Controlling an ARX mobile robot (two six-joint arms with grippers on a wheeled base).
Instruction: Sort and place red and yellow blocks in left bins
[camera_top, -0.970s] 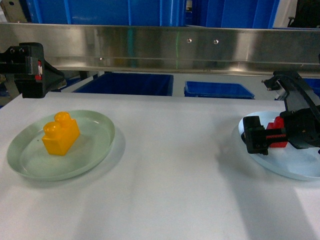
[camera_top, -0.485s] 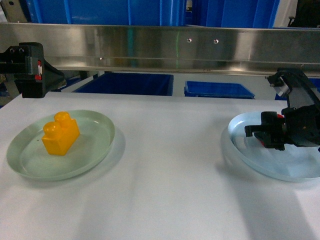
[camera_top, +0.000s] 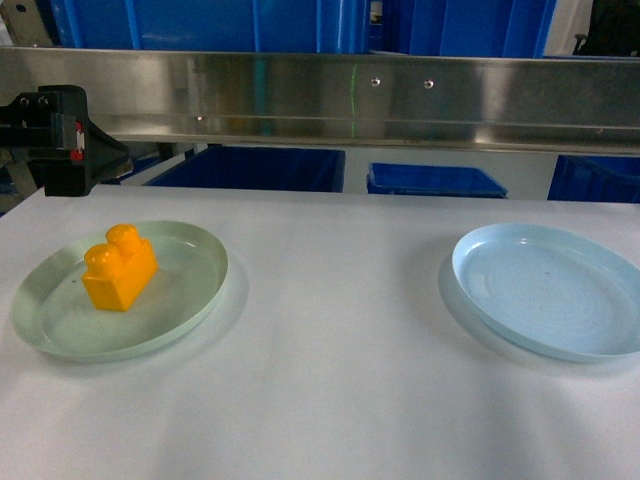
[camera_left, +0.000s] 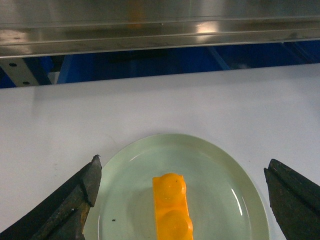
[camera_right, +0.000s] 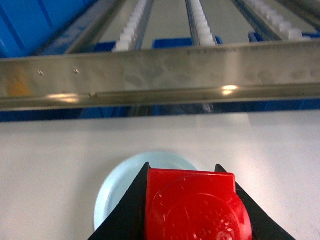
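A yellow block (camera_top: 120, 268) lies on the pale green plate (camera_top: 190, 300) at the table's left. In the left wrist view my left gripper (camera_left: 183, 164) hangs open above that plate (camera_left: 215, 170), its dark fingers (camera_left: 80, 192) wide on either side of the yellow block (camera_left: 172, 207) and touching nothing. A red block (camera_right: 195, 205) fills the bottom of the right wrist view, with my right gripper (camera_right: 182, 167) shut on it, high above the pale blue plate (camera_right: 117, 190). The right gripper is out of the head view.
The pale blue plate (camera_top: 550, 290) at the right holds nothing. Blue bins (camera_top: 250, 165) (camera_top: 435, 180) sit beyond the table's far edge under a steel rail (camera_top: 330, 95). A black part of the left arm (camera_top: 60, 140) hangs at the far left.
My right gripper, shut on the red block, has lifted off the blue plate and gone out of the head view to the right. The yellow block and left arm stay put.
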